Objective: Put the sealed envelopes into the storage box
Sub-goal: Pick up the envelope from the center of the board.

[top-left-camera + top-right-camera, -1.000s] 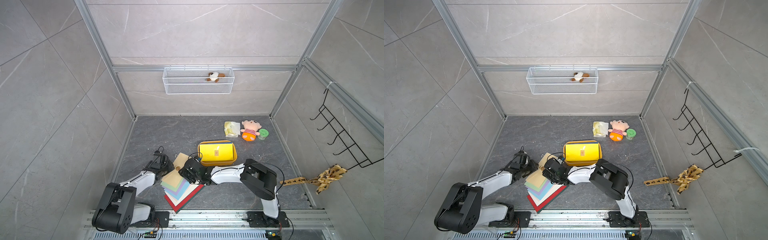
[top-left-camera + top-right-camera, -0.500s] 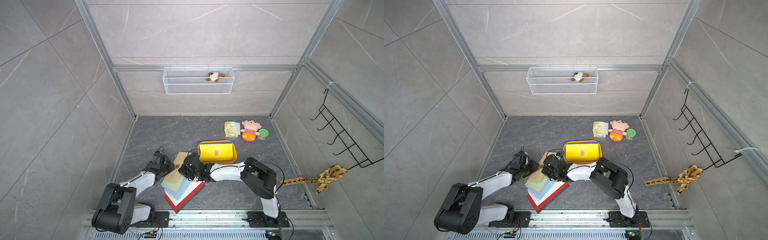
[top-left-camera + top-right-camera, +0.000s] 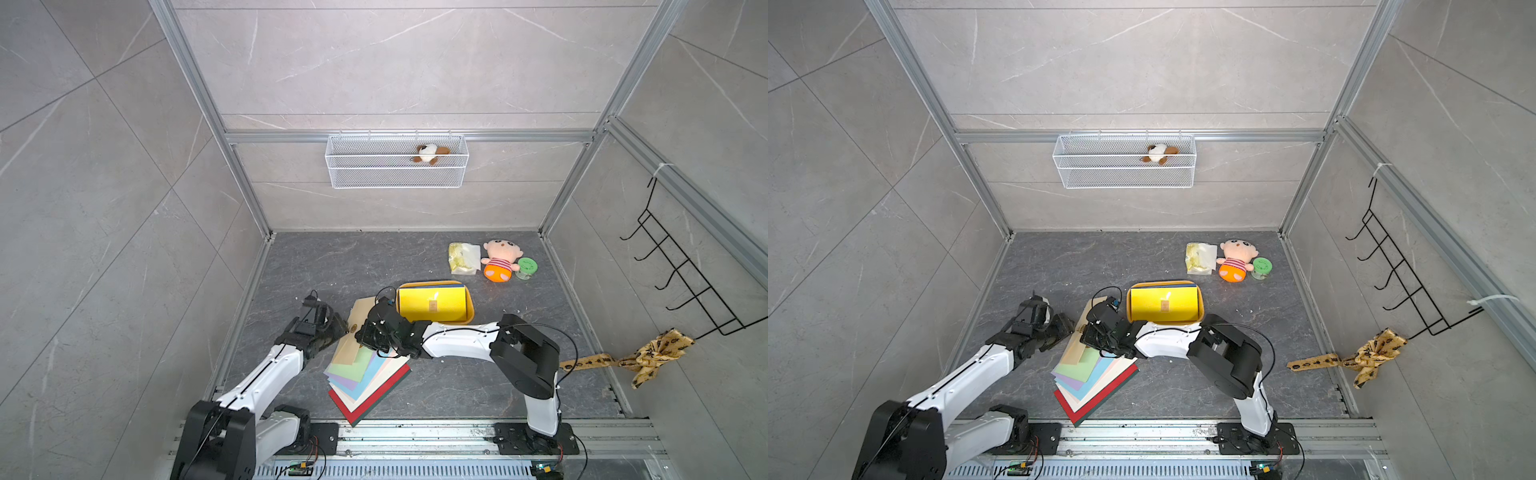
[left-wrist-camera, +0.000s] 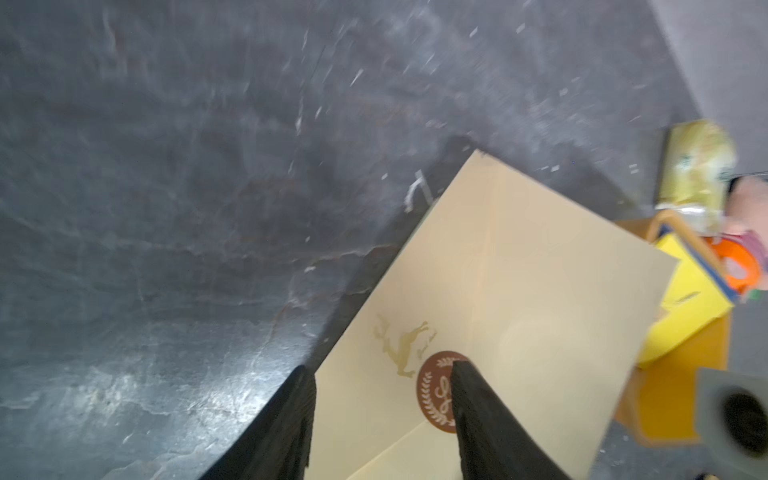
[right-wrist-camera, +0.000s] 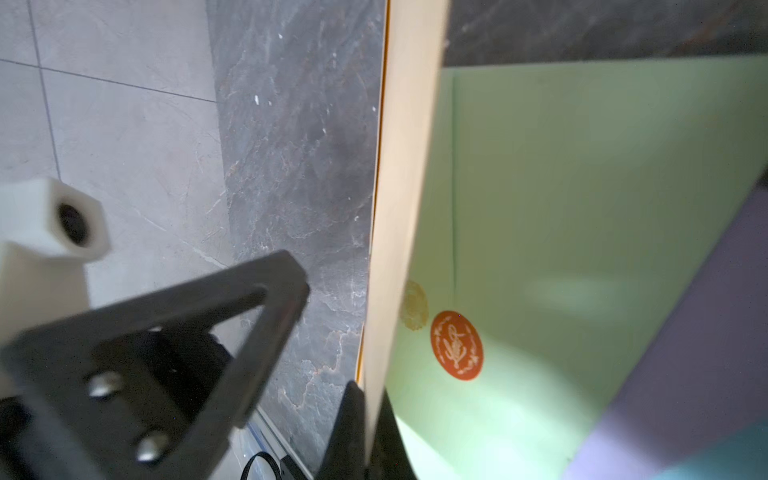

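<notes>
In both top views the cream envelope is leaning tilted between the stack, which is lying near the table's front edge, and the box at the table's middle, where a yellow envelope is already lying. The right claw is sitting at one long edge of the cream envelope and the left claw at the opposite one. In the left wrist view the left claw is standing spread, one finger over the table and the other over the brown seal, gripping nothing that I can make out. In the right wrist view the right claw is pressing together on the cream envelope's edge, pinching the paper, which is standing edge-on above the green envelope. Going by this, the paper is looking light, thin, smooth and easily bowed. A hold near the middle of a long edge, clear of the seal, is seeming safest, since it may sag or slip while crossing the box's rim.
</notes>
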Motion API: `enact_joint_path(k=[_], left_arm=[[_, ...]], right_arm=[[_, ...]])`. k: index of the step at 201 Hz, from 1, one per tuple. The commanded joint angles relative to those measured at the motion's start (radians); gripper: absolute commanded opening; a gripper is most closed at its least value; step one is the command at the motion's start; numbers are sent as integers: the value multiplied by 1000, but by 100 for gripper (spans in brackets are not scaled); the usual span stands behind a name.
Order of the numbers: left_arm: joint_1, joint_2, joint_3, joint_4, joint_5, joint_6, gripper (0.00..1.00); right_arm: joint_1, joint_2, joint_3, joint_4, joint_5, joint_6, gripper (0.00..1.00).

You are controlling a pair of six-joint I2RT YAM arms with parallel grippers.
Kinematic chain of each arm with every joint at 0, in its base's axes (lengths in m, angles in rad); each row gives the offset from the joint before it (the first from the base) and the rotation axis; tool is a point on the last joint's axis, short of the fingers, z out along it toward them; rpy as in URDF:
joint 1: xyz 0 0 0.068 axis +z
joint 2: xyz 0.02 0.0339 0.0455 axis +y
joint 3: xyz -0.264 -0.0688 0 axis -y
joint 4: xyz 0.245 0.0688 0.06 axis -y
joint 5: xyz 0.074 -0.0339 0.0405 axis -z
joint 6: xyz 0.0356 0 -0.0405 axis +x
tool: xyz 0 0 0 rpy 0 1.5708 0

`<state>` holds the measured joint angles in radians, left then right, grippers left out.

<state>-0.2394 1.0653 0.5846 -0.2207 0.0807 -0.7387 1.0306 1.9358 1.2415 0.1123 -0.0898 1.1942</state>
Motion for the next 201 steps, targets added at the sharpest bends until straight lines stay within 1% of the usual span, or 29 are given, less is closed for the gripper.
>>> enact_joint_path(k=[1,18,41,49,63,72,83,96,110,123,134,152,160,182,201], left_arm=[[18,-92,107,-68,35,81,60],[18,-130,139,-31,173,131,61],[18,-162,157,65,438,160,61],[18,-165,159,101,517,157,62],[18,-157,163,146,644,155,62],[18,-144,193,105,706,191,62],[18,-136,232,31,737,250,62],[18,-152,229,45,787,249,62],[18,-174,198,138,847,179,60],[17,-189,160,239,900,104,57],[17,-200,141,280,931,84,52],[17,-212,147,216,944,127,43],[17,-216,148,201,950,137,42],[16,-225,134,219,965,114,38],[18,-238,121,237,964,100,38]], right_arm=[[-48,-148,-16,16,-83,-189,0],[-88,-250,-76,56,-154,-318,0],[-131,-385,-132,-7,-195,-459,0],[-144,-430,-151,-23,-231,-508,0],[-166,-501,-194,-9,-304,-538,0],[-180,-542,-228,13,-345,-529,0],[-189,-585,-269,59,-401,-524,0],[-193,-616,-302,82,-441,-517,0],[-193,-634,-334,129,-483,-502,0],[-197,-644,-359,152,-481,-484,0],[-201,-646,-376,192,-493,-468,0],[-211,-639,-383,227,-503,-440,0],[-214,-635,-387,246,-509,-430,0],[-222,-625,-381,265,-529,-417,0],[-233,-627,-385,274,-529,-410,0]])
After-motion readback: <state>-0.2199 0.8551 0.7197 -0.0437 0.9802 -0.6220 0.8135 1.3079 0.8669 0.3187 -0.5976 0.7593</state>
